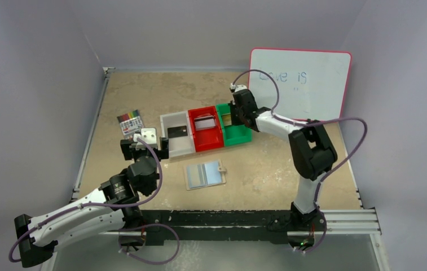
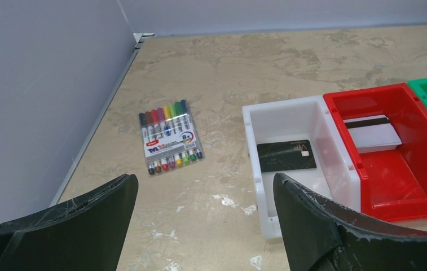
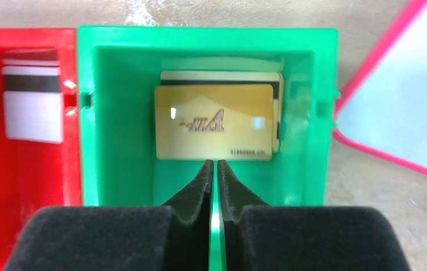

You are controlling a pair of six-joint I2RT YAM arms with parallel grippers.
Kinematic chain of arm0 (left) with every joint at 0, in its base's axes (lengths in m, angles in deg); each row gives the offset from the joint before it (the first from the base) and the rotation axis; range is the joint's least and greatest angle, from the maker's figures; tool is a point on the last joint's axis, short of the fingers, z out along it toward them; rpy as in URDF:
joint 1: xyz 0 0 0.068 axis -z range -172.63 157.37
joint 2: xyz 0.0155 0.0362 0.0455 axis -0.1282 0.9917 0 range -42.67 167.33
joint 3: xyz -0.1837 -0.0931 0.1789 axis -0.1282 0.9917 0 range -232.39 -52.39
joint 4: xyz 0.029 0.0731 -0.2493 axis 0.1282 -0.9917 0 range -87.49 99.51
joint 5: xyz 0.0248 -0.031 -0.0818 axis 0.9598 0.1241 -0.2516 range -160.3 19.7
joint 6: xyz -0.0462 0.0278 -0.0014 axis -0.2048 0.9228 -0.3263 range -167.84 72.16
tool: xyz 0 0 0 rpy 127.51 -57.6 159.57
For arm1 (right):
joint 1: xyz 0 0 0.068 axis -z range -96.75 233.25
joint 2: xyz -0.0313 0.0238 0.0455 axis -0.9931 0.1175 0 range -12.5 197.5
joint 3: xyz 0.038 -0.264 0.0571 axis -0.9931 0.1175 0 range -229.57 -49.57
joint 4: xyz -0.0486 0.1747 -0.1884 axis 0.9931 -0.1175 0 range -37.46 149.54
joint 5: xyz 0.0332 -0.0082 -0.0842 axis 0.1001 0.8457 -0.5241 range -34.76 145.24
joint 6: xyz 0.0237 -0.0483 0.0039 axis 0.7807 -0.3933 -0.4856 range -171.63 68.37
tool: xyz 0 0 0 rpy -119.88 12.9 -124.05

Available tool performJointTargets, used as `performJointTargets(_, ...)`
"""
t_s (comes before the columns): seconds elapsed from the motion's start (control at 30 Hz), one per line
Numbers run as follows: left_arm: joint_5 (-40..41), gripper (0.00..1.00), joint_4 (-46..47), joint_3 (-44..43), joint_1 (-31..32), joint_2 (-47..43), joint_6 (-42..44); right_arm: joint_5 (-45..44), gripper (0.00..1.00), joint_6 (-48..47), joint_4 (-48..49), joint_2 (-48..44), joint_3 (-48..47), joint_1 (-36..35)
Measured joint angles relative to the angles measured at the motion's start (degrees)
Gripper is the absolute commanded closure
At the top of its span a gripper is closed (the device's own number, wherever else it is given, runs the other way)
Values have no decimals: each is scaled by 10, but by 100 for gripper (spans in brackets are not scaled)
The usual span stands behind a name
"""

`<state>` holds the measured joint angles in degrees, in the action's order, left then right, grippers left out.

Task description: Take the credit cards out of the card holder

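The card holder (image 1: 204, 175) lies open on the table in front of the bins, pale blue inside up, snap tab to the right. A black card (image 2: 286, 156) lies in the white bin (image 2: 254, 141). A silver-grey card with a dark stripe (image 2: 372, 134) lies in the red bin (image 2: 403, 180). A gold card (image 3: 214, 122) lies in the green bin (image 3: 115, 141) on top of another striped card. My right gripper (image 3: 215, 164) is shut and empty just above the gold card's near edge. My left gripper (image 2: 205, 180) is open and empty, high by the white bin's near left corner.
A pack of coloured markers (image 2: 168, 135) lies left of the white bin. A pink-edged whiteboard (image 1: 307, 90) leans at the back right, close beside the green bin. Grey walls enclose the table on the left and at the back.
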<state>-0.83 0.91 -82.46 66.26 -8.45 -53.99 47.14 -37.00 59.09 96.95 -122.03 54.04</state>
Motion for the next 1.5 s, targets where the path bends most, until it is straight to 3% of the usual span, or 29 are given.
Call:
performJointTargets(0.23,10,9,0,0,0,5,-2,2,52,42,26,-219,107,-13)
performJointTargets(0.4,30,9,-6,0,0,22,-7,22,47,114,82,-416,223,-29)
performJointTargets(0.57,50,9,-14,0,-1,33,-13,51,47,167,102,-484,297,-58)
performJointTargets(0.8,84,9,-32,-6,-4,52,-29,-22,47,235,68,-413,309,-243)
performJointTargets(1.0,122,9,-68,-29,-4,59,-64,-122,43,285,-12,-257,214,-354)
performJointTargets(1.23,172,9,-125,-56,-4,48,-123,-169,37,313,-52,-124,113,-416)
performJointTargets(1.5,188,9,-183,-69,-4,5,-186,-191,38,330,-86,-66,84,-431)
